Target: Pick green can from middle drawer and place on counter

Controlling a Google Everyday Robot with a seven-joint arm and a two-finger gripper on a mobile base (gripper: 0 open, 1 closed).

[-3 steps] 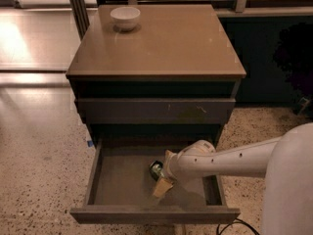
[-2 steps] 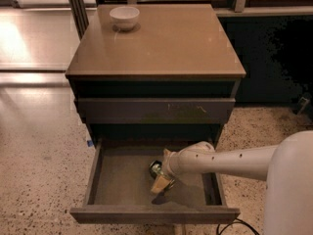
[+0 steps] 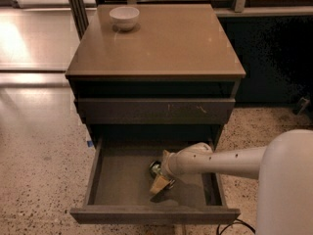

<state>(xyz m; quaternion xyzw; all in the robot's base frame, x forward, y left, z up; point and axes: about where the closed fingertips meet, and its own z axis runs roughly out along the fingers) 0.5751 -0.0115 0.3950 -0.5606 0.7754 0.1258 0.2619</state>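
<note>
1. Camera view: gripper (image 3: 160,182) is down inside the open drawer (image 3: 122,180), right of centre. Open or closed: open.
2. Just behind it, the green can (image 3: 156,169) sits on the drawer floor, touching or just beside the gripper and partly hidden.
3. Step looks like the grasp. Next: secure can, lift clear of drawer, move up to counter (image 3: 161,43).
4. Can looks to be on its side, silver end facing left. Long axis roughly left-right, not certain.
</note>
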